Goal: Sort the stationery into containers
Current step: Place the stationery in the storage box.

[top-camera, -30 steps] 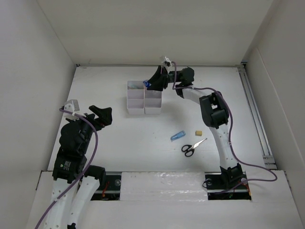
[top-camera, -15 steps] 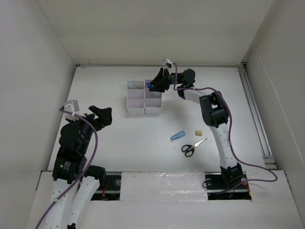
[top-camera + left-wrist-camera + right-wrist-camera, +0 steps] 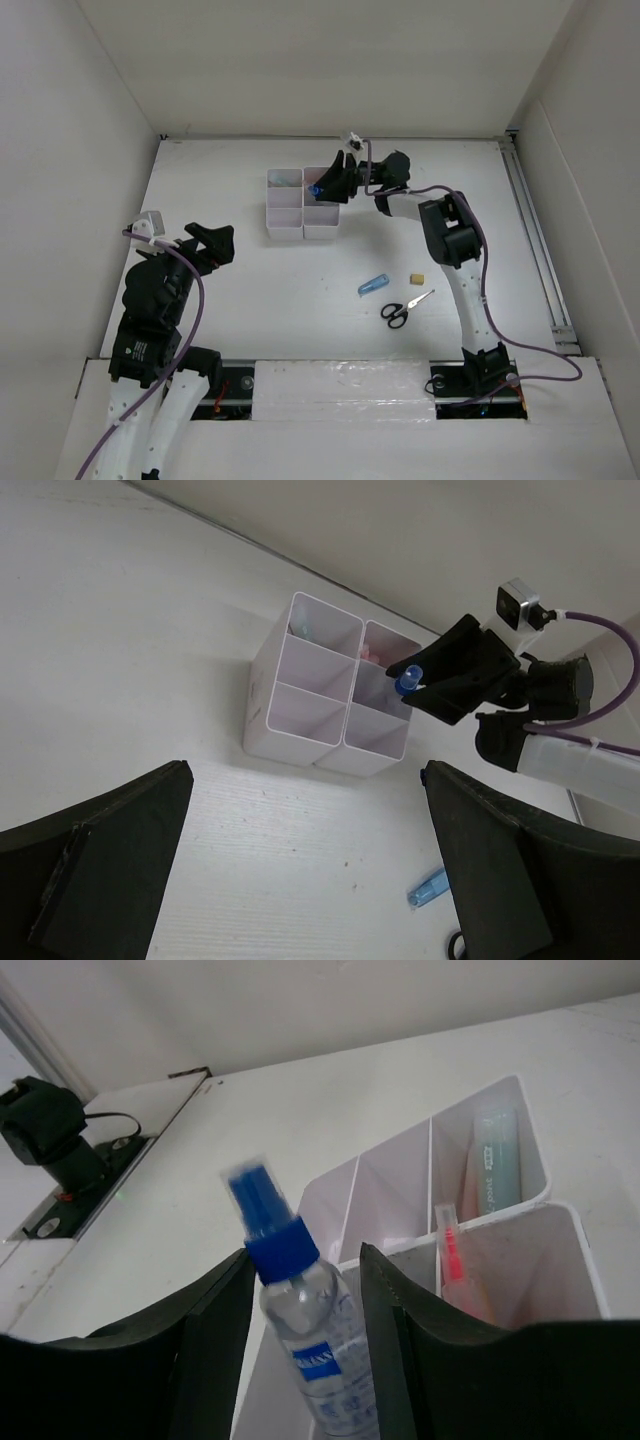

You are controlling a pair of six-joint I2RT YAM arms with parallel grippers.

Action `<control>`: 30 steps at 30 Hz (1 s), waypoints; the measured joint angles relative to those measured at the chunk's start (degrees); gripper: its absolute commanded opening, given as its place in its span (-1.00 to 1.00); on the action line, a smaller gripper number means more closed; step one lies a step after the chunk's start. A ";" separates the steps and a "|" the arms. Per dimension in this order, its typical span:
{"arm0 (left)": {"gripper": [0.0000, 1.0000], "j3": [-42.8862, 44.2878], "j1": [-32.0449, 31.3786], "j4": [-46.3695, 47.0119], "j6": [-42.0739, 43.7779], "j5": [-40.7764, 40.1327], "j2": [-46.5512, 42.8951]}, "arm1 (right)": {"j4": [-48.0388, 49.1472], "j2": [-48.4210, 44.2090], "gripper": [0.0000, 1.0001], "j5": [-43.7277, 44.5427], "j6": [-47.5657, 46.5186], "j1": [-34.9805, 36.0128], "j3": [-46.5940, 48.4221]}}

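My right gripper (image 3: pixel 328 186) is opening to let go of a clear blue-capped bottle (image 3: pixel 305 1315) over the right column of the white containers (image 3: pixel 303 204); the blue cap also shows in the left wrist view (image 3: pixel 408 680). A green highlighter (image 3: pixel 497 1160) and a red pen (image 3: pixel 452 1253) stand in far compartments. A blue highlighter (image 3: pixel 373 284), a tan eraser (image 3: pixel 418 278) and black-handled scissors (image 3: pixel 404 307) lie on the table right of centre. My left gripper (image 3: pixel 214 242) is open and empty, left of the containers.
White walls close in the table on the left, back and right. A metal rail (image 3: pixel 535 240) runs along the right edge. The right arm (image 3: pixel 450 240) stretches from its base to the containers.
My right gripper has lowered the bottle a little over the right column of the containers. The left arm has not moved.
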 measured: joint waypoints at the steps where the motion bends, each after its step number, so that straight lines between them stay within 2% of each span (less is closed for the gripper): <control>1: 1.00 0.00 0.00 0.00 0.00 0.00 -0.02 | 0.00 -0.61 0.41 0.00 0.09 0.00 -0.94; 2: 1.00 0.00 0.00 0.00 0.00 -0.02 -0.02 | 0.02 -1.22 0.92 -0.11 0.42 0.07 -1.77; 3: 1.00 0.00 0.00 0.00 0.02 0.00 -0.02 | 0.44 -1.95 1.00 -0.17 0.33 0.13 -2.12; 15: 1.00 0.00 0.00 0.00 0.02 0.00 -0.35 | 0.35 -10.03 1.00 1.57 0.15 0.48 -7.67; 22: 1.00 0.00 0.00 0.02 -0.02 -0.17 -0.48 | -0.09 -21.24 1.00 8.79 -1.55 0.20 -21.66; 25: 1.00 0.00 0.00 0.04 -0.02 -0.20 -0.35 | -10.62 -33.59 1.00 22.84 -12.24 0.35 -33.33; 27: 1.00 0.00 0.00 0.02 -0.02 -0.07 -0.11 | -24.30 -43.39 1.00 43.67 -20.46 2.62 -37.05; 30: 1.00 -0.02 0.02 0.28 0.17 0.90 0.57 | -37.62 -55.34 1.00 74.71 -27.45 11.72 -37.94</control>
